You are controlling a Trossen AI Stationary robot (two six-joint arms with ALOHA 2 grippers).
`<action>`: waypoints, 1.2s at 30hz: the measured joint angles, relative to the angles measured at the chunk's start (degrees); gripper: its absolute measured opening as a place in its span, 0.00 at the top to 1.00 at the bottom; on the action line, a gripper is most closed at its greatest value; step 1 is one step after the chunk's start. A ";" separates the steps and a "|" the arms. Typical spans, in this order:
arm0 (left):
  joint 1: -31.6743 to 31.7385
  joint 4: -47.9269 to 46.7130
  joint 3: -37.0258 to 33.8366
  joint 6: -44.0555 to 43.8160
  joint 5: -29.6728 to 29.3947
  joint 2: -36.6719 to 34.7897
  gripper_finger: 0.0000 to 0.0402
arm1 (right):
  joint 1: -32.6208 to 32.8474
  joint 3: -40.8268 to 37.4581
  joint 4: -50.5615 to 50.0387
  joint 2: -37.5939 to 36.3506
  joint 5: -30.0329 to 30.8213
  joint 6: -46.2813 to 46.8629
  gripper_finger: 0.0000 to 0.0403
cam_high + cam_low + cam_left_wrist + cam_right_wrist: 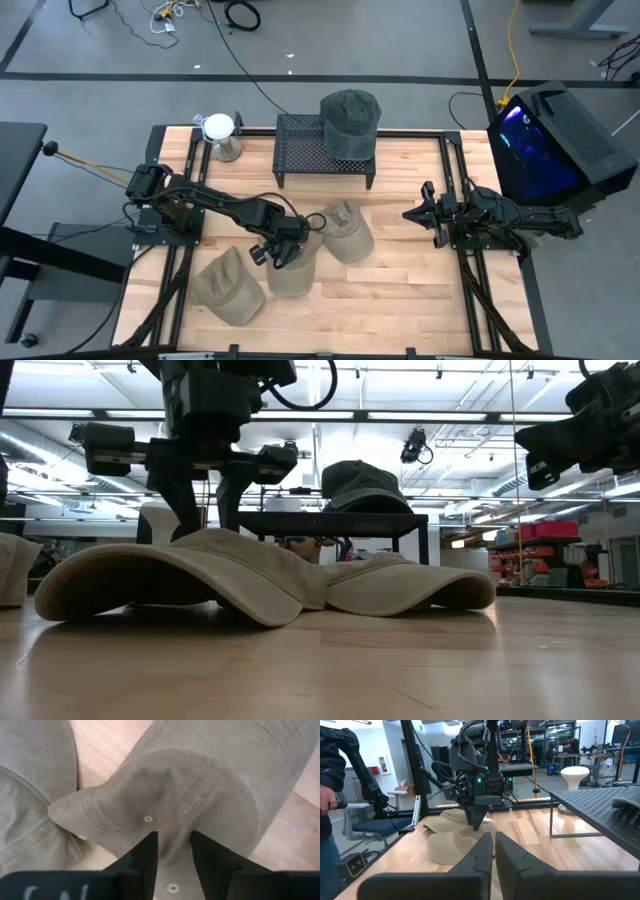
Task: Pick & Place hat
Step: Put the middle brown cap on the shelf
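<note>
wooden table (400, 300): one hat (349, 120) racked at twelve o'clock; left gripper (283, 247) probably pinching middle cap (165, 805); right gripper (493, 851) pressed together, idle.

I see three tan caps (290, 262) lying crown-up, two of them touching, mid-table; a dark green cap (349, 122) sits upright on the black mesh rack (300, 145).

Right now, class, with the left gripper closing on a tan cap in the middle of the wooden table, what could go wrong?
1. The left gripper pinches only a small fold of the middle tan cotton cap; thin fabric could slip out on lifting.
2. That cap overlaps the neighbouring tan cap, so it may drag along.
3. The dark green cap already sits on the black mesh rack, leaving less bare space.
</note>
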 joint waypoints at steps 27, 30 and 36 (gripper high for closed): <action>0.31 -3.64 0.00 -0.53 -0.20 -1.12 0.99 | -0.02 0.00 -0.05 0.01 0.01 0.02 0.94; 0.31 -4.80 0.00 -0.53 -0.29 -3.17 0.99 | 0.00 0.00 -0.05 -0.01 0.01 0.02 0.94; 0.31 -6.90 0.00 -0.59 -0.69 -7.95 0.99 | -0.01 0.00 -0.07 0.01 0.01 0.00 0.94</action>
